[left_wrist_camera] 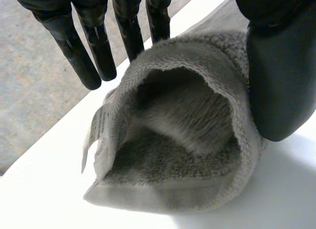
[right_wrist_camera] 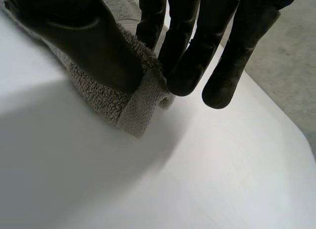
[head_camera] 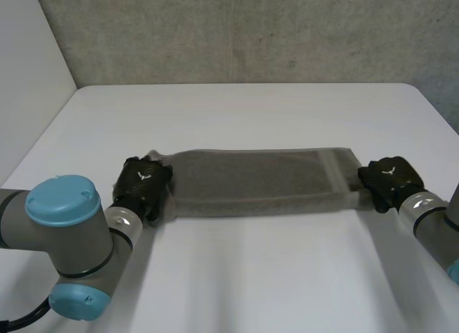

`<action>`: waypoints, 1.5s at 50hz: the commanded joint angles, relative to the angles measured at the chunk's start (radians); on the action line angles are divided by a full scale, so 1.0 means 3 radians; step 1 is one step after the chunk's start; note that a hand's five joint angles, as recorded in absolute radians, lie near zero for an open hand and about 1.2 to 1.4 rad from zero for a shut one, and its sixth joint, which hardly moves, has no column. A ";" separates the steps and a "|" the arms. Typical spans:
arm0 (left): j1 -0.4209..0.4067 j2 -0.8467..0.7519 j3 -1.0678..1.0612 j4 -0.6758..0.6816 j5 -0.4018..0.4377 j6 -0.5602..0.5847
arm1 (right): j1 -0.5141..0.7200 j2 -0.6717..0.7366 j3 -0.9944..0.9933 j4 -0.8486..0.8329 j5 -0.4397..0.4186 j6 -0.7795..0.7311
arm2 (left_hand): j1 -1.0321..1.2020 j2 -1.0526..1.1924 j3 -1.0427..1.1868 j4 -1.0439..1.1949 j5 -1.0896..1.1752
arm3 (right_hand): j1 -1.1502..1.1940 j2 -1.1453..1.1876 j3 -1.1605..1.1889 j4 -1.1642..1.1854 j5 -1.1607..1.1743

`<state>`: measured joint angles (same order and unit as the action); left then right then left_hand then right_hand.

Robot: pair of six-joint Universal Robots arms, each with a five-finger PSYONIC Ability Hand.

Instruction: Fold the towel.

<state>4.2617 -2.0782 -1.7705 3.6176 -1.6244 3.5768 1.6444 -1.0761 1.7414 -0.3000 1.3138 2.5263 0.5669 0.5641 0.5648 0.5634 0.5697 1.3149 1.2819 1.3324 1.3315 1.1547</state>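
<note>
The grey towel lies as a long folded strip across the middle of the white table, stretched between the two hands. The left hand is at its left end. In the left wrist view that end arches up into a loop, caught between the nearly straight fingers and the thumb; a small label hangs at its edge. The right hand is at the right end, low over the table. Its thumb presses the towel's corner against the fingers, pinching it.
</note>
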 commanded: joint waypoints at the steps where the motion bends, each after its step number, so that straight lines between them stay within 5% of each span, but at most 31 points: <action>1: 0.0060 0.0009 0.0001 0.0014 -0.0077 0.0001 | -0.0250 -0.0038 -0.0027 -0.0002 0.0003 -0.0107 | 0.0103 0.0113 0.0110 0.0115 -0.0488 | 0.0271 0.0381 0.0213 0.0216 0.0224; 44: 0.0096 0.0219 -0.0173 -0.0053 -0.0077 -0.0034 | -0.0808 -0.0079 -0.0201 0.0044 0.0003 -0.0516 | 0.0114 0.0123 0.0121 0.0126 -0.0477 | 0.0271 0.0381 0.0213 0.0216 0.0224; 56: -0.0532 0.0720 -0.0362 -0.0237 -0.0056 -0.0034 | -0.0767 -0.0105 -0.0134 0.0044 0.0008 -0.0516 | -0.0277 -0.0268 -0.0270 -0.0266 -0.0868 | 0.0271 0.0381 0.0213 0.0216 0.0224; 65: -0.0620 0.0403 -0.0270 -0.0237 -0.0062 -0.0009 | -0.0751 -0.0100 -0.0104 0.0044 0.0008 -0.0521 | -0.0160 -0.0151 -0.0153 -0.0148 -0.0751 | 0.0271 0.0381 0.0213 0.0216 0.0224; 73: -0.0584 0.0122 -0.0096 -0.0201 -0.0087 -0.0004 | -0.0746 -0.0105 -0.0093 0.0044 0.0008 -0.0526 | 0.0936 0.0945 0.0943 0.0948 0.0345 | 0.0271 0.0381 0.0213 0.0216 0.0224; 75: -0.0564 0.0106 -0.0066 -0.0171 -0.0082 -0.0004 | -0.0746 -0.0105 -0.0093 0.0044 0.0008 -0.0526 | 0.2133 0.2142 0.2140 0.2144 0.1541 | 0.0271 0.0381 0.0213 0.0216 0.0224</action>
<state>4.0801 -2.0184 -1.8147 3.5520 -1.6489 3.5756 1.4204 -1.1068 1.7127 -0.2868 1.3163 2.3687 0.9483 0.9423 0.9448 0.9405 0.9281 1.3237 1.2819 1.3380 1.3315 1.1572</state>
